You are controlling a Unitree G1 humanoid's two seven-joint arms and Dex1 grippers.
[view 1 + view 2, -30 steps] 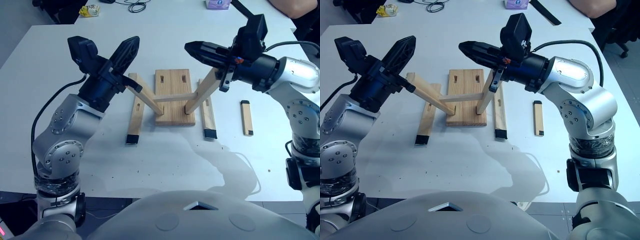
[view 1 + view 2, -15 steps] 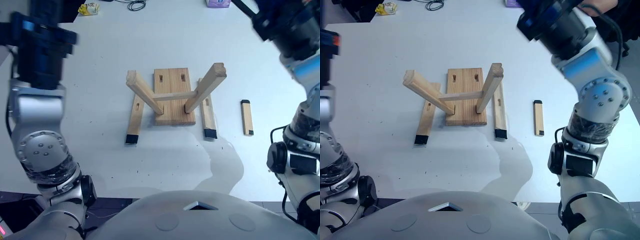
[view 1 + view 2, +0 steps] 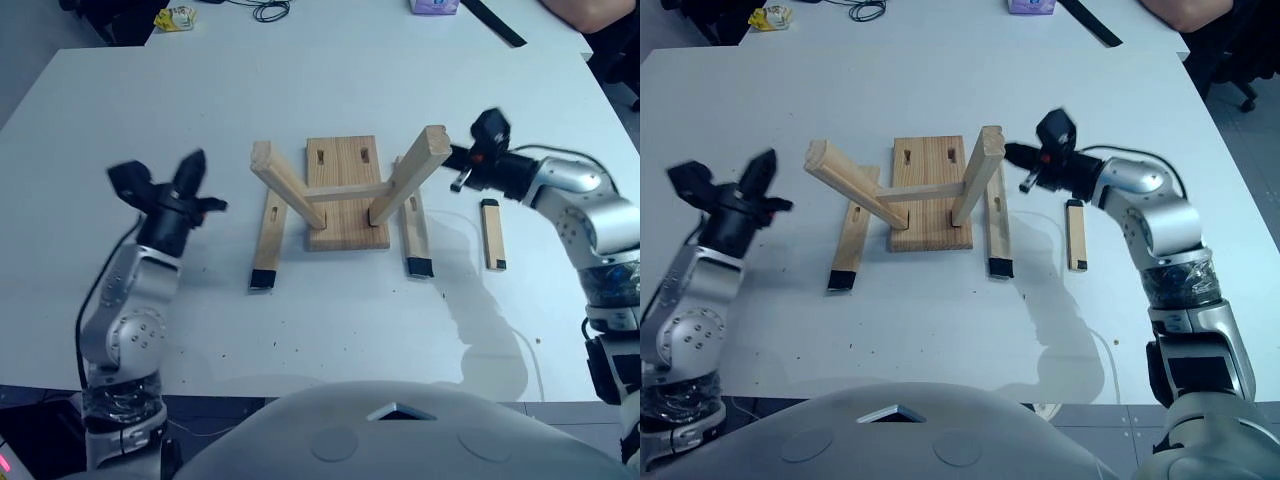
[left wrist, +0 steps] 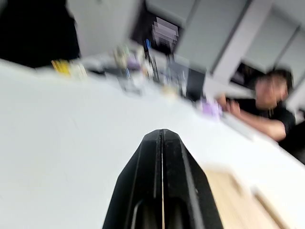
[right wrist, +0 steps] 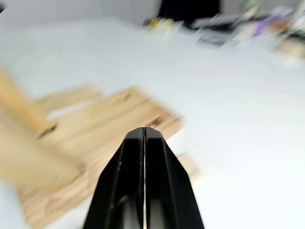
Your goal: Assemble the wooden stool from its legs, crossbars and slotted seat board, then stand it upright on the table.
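The slotted seat board (image 3: pixel 345 170) lies flat mid-table. Two legs stand in it, splayed apart: the left leg (image 3: pixel 285 185) and the right leg (image 3: pixel 412 175), joined by a crossbar (image 3: pixel 348 193). Two more legs lie flat beside the board, one on the left (image 3: pixel 268 235) and one on the right (image 3: pixel 414 238). A short crossbar (image 3: pixel 491 236) lies farther right. My left gripper (image 3: pixel 192 172) is shut and empty, well left of the stool. My right gripper (image 3: pixel 452 157) is shut and empty, its tip just right of the right leg's top. The right wrist view shows that gripper (image 5: pixel 144 130) over the board (image 5: pixel 109 119).
At the table's far edge are a yellow packet (image 3: pixel 178 17), cables (image 3: pixel 268 10), a purple box (image 3: pixel 435 7) and a black strap (image 3: pixel 495 22). Bare table spreads in front of the stool and to its left.
A second ago both grippers were at the tops of the standing legs. They swung up and away, then came down low beside the stool. The legs stayed standing.
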